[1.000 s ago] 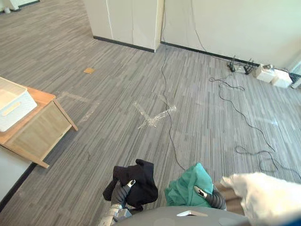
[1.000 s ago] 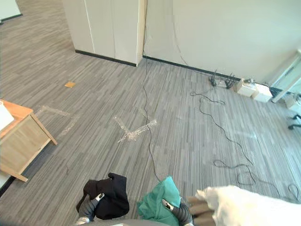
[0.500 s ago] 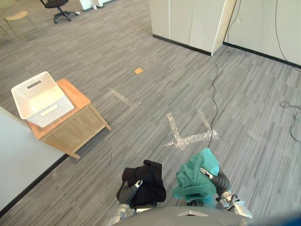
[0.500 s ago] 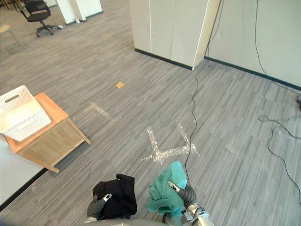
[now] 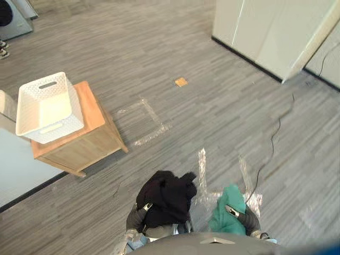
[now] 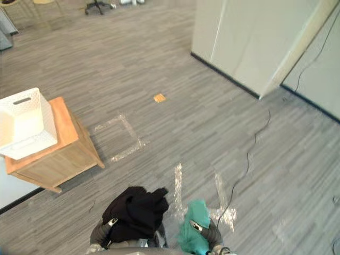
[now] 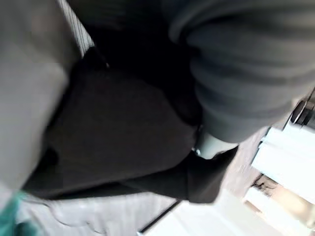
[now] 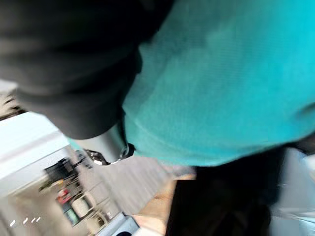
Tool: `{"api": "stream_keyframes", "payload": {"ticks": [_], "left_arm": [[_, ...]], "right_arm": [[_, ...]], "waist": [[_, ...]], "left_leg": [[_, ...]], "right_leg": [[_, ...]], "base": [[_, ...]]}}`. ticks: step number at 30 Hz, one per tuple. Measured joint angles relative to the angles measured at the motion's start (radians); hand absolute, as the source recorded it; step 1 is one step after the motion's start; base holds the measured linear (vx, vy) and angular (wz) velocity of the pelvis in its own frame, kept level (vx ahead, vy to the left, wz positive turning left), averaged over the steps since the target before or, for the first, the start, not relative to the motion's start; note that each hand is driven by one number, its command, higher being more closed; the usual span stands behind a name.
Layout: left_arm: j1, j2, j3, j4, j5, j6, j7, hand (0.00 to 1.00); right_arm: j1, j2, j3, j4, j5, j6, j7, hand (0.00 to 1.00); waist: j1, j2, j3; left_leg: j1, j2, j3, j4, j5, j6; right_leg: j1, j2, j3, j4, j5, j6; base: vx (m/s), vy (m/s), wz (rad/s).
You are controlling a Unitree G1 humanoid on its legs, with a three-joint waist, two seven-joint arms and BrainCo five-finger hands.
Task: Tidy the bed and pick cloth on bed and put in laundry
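The view has swung left, so the white perforated plastic basket (image 5: 48, 106) on the low wooden surface (image 5: 91, 114) is now ahead-left. The left hand (image 5: 138, 216) clenches its fingers on the bundled black cloth (image 5: 167, 195), the right hand (image 5: 243, 217) on the crumpled teal cloth (image 5: 224, 217); dropping them in probably comes next.

No readable text, labels, numbers or signs in any view.
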Motion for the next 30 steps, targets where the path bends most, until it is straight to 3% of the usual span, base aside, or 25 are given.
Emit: {"api": "stream_keyframes", "payload": {"ticks": [1, 2, 4, 6, 8, 9, 10, 11, 12, 13, 15, 16, 18, 20, 22, 23, 25, 26, 28, 29, 30], "left_arm": [[-0.008, 0.030, -0.010, 0.020, 0.000, 0.011, 0.003, 1.00], [-0.014, 0.036, -0.016, 0.044, 0.000, 0.013, 0.016, 1.00], [-0.016, 0.031, -0.036, 0.059, -0.001, 0.019, 0.037, 1.00], [-0.022, 0.030, -0.039, 0.073, -0.004, 0.020, 0.049, 1.00], [-0.034, 0.029, -0.040, 0.075, -0.010, 0.021, 0.070, 1.00], [-0.046, 0.024, -0.039, 0.074, -0.009, 0.020, 0.080, 1.00], [-0.048, 0.023, -0.036, 0.073, -0.008, 0.018, 0.082, 1.00], [-0.045, 0.023, -0.026, 0.084, 0.001, 0.015, 0.082, 1.00], [-0.056, -0.012, -0.019, 0.111, 0.009, 0.016, 0.082, 1.00], [-0.054, -0.024, -0.018, 0.108, 0.017, 0.010, 0.077, 1.00], [-0.032, -0.040, 0.001, 0.097, 0.044, -0.016, 0.065, 1.00], [-0.028, -0.042, 0.001, 0.097, 0.046, -0.016, 0.063, 1.00], [-0.026, -0.061, 0.017, 0.092, 0.047, -0.017, 0.059, 1.00], [-0.013, -0.063, 0.031, 0.059, 0.040, -0.022, 0.036, 1.00], [-0.004, -0.049, 0.033, 0.051, 0.038, -0.045, 0.016, 1.00], [-0.004, -0.036, 0.035, 0.048, 0.034, -0.047, -0.004, 1.00], [-0.005, -0.032, 0.034, 0.031, 0.025, -0.045, -0.022, 1.00], [-0.015, -0.038, 0.030, 0.030, 0.007, -0.037, -0.035, 1.00], [-0.023, -0.041, 0.022, 0.032, 0.004, -0.030, -0.040, 1.00], [-0.027, -0.039, 0.012, 0.034, 0.001, -0.028, -0.039, 1.00], [-0.027, -0.029, 0.014, 0.034, 0.000, -0.028, -0.038, 1.00]], "right_arm": [[0.016, -0.008, 0.000, 0.001, 0.001, 0.015, -0.003, 1.00], [0.030, -0.025, -0.002, -0.003, 0.001, 0.030, -0.008, 1.00], [0.067, -0.044, 0.003, -0.036, 0.008, 0.041, -0.012, 1.00], [0.091, -0.044, 0.014, -0.078, 0.043, 0.033, -0.011, 1.00], [0.091, -0.044, 0.017, -0.079, 0.066, 0.027, -0.006, 1.00], [0.092, -0.043, 0.016, -0.081, 0.079, 0.020, 0.005, 1.00], [0.092, -0.039, 0.017, -0.084, 0.087, 0.017, 0.012, 1.00], [0.091, -0.034, 0.027, -0.091, 0.104, 0.013, 0.022, 1.00], [0.077, -0.034, 0.023, -0.092, 0.113, 0.014, 0.020, 1.00], [0.071, -0.031, 0.024, -0.105, 0.114, 0.011, 0.021, 1.00], [0.079, -0.033, 0.060, -0.163, 0.128, 0.009, 0.019, 1.00], [0.077, -0.034, 0.071, -0.173, 0.145, 0.009, 0.017, 1.00], [0.053, -0.030, 0.090, -0.180, 0.160, 0.024, 0.005, 1.00], [0.053, -0.041, 0.100, -0.177, 0.160, 0.055, -0.009, 1.00], [0.052, -0.050, 0.088, -0.138, 0.151, 0.064, -0.006, 1.00], [0.064, -0.051, 0.064, -0.109, 0.145, 0.064, 0.002, 1.00], [0.074, -0.057, 0.033, -0.081, 0.140, 0.064, 0.018, 1.00], [0.076, -0.066, 0.010, -0.078, 0.139, 0.063, 0.024, 1.00], [0.092, -0.069, -0.012, -0.082, 0.137, 0.061, 0.028, 1.00], [0.100, -0.057, -0.021, -0.070, 0.127, 0.058, 0.027, 1.00], [0.104, -0.041, -0.020, -0.068, 0.119, 0.057, 0.027, 1.00]], "waist": [[-0.018, -0.022, 0.004], [-0.019, -0.021, 0.009], [-0.038, -0.002, 0.011], [-0.057, 0.004, 0.011], [-0.078, 0.009, 0.016], [-0.070, 0.018, 0.020], [-0.062, 0.020, 0.022], [-0.049, 0.030, 0.025], [-0.024, 0.066, 0.030], [-0.021, 0.079, 0.042], [-0.040, 0.075, 0.051], [-0.040, 0.080, 0.045], [-0.039, 0.085, 0.042], [-0.035, 0.099, 0.049], [-0.029, 0.099, 0.054], [-0.020, 0.097, 0.056], [-0.017, 0.075, 0.060], [-0.010, 0.078, 0.073], [-0.016, 0.080, 0.073], [-0.018, 0.054, 0.075], [-0.018, 0.030, 0.069]], "left_leg": [[0.074, -0.018, -0.051, -0.054, -0.007, -0.009], [0.136, -0.024, -0.106, -0.090, -0.013, -0.019], [0.205, 0.001, -0.191, -0.129, -0.023, -0.040], [0.253, 0.033, -0.278, -0.148, -0.020, -0.089], [0.286, 0.080, -0.370, -0.151, -0.033, -0.123], [0.297, 0.122, -0.403, -0.152, -0.055, -0.163], [0.303, 0.139, -0.413, -0.153, -0.068, -0.185], [0.317, 0.170, -0.431, -0.155, -0.097, -0.233], [0.336, 0.212, -0.411, -0.158, -0.092, -0.254], [0.345, 0.205, -0.396, -0.159, -0.058, -0.251], [0.383, 0.215, -0.368, -0.156, 0.022, -0.278], [0.382, 0.223, -0.372, -0.138, 0.029, -0.283], [0.322, 0.245, -0.418, 0.038, 0.044, -0.271], [0.127, 0.301, -0.468, 0.465, 0.151, -0.270], [0.000, 0.333, -0.406, 0.700, 0.137, -0.243], [-0.053, 0.312, -0.352, 0.736, 0.113, -0.228], [-0.092, 0.263, -0.282, 0.669, 0.067, -0.235], [-0.103, 0.204, -0.192, 0.489, 0.028, -0.252], [-0.097, 0.120, -0.102, 0.188, 0.083, -0.237], [-0.051, 0.058, -0.002, -0.034, 0.174, -0.091], [-0.027, 0.023, -0.002, -0.094, 0.207, -0.089]], "right_leg": [[-0.078, -0.065, 0.023, 0.216, 0.093, -0.026], [-0.171, -0.106, 0.047, 0.387, -0.002, -0.048], [-0.299, -0.108, 0.080, 0.450, -0.080, -0.042], [-0.414, -0.090, 0.138, 0.356, -0.155, 0.021], [-0.464, -0.055, 0.174, 0.056, -0.188, 0.046], [-0.469, -0.026, 0.211, -0.169, -0.156, 0.076], [-0.465, -0.012, 0.229, -0.291, -0.124, 0.092], [-0.444, 0.017, 0.255, -0.424, 0.036, 0.103], [-0.418, 0.061, 0.229, -0.411, -0.005, 0.062], [-0.419, 0.052, 0.231, -0.364, -0.035, 0.044], [-0.423, 0.010, 0.194, -0.187, -0.187, 0.006], [-0.419, 0.009, 0.185, -0.163, -0.217, 0.001], [-0.370, 0.022, 0.149, -0.153, -0.287, 0.003], [-0.263, 0.073, 0.094, -0.217, -0.327, -0.015], [-0.160, 0.110, 0.067, -0.305, -0.330, -0.020], [-0.092, 0.111, 0.047, -0.373, -0.323, -0.022], [-0.018, 0.107, 0.022, -0.449, -0.292, -0.021], [0.026, 0.099, 0.004, -0.491, -0.286, -0.017], [0.060, 0.088, -0.025, -0.505, -0.293, 0.003], [0.088, 0.076, -0.043, -0.512, -0.301, 0.026], [0.094, 0.060, -0.048, -0.520, -0.293, 0.043]], "base": [[0.47, -0.245, 1.22], [0.45, -0.256, 1.24], [0.44, -0.258, 1.41], [0.45, -0.330, 1.53], [0.51, -0.500, 1.59], [0.46, -0.511, 1.41], [0.46, -0.568, 1.10], [0.46, -0.543, 0.56], [0.44, -0.504, 0.45], [0.37, -0.433, 0.43], [0.39, -0.468, 0.63], [0.34, -0.372, 0.51], [0.24, -0.310, 0.39], [0.23, -0.316, 0.43], [0.25, -0.213, 0.34], [0.40, -0.211, 0.28], [0.35, -0.125, 0.24], [0.37, -0.047, 0.25], [0.47, -0.024, 0.46], [0.47, -0.037, 0.75], [0.45, -0.043, 0.94]]}}
